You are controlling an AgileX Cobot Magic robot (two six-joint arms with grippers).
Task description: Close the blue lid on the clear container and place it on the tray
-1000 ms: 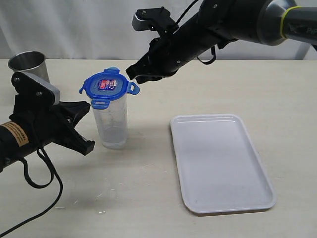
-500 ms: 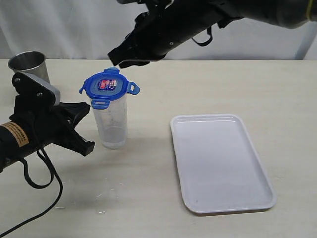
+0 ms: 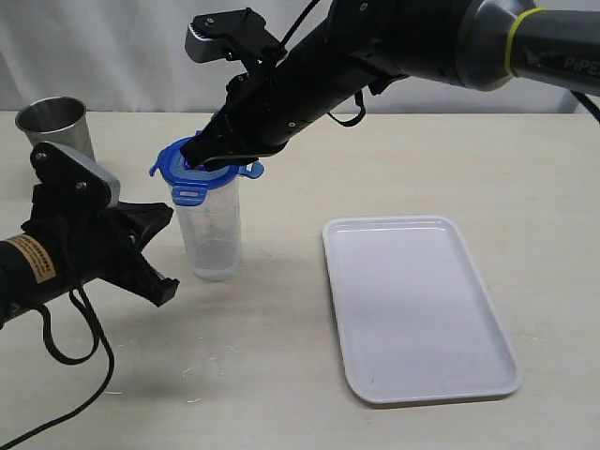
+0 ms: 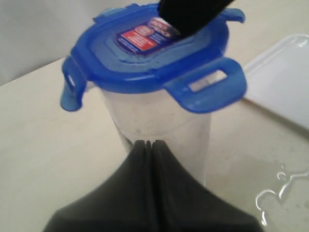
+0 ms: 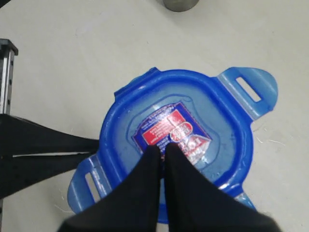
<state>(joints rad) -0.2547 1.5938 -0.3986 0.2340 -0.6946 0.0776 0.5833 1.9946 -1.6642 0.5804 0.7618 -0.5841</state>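
The blue lid (image 3: 190, 178) lies on top of the clear container (image 3: 210, 234), which stands upright on the table left of the tray (image 3: 419, 305). My right gripper (image 3: 202, 150) is shut, with its tips down on the sticker at the centre of the lid (image 5: 176, 135). Seen from the right wrist, the flaps stick out sideways. My left gripper (image 3: 161, 248) is shut and empty, close beside the container's left wall. In the left wrist view the left gripper (image 4: 148, 143) points at the container (image 4: 159, 128) under the lid (image 4: 145, 63).
A metal cup (image 3: 54, 124) stands at the back left, behind my left arm. The white tray is empty. Black cable from the left arm trails over the table's front left. A pale curtain hangs behind the table.
My right gripper has swung from behind and to the right of the lid to over it, then come down onto its centre. The left gripper has barely moved.
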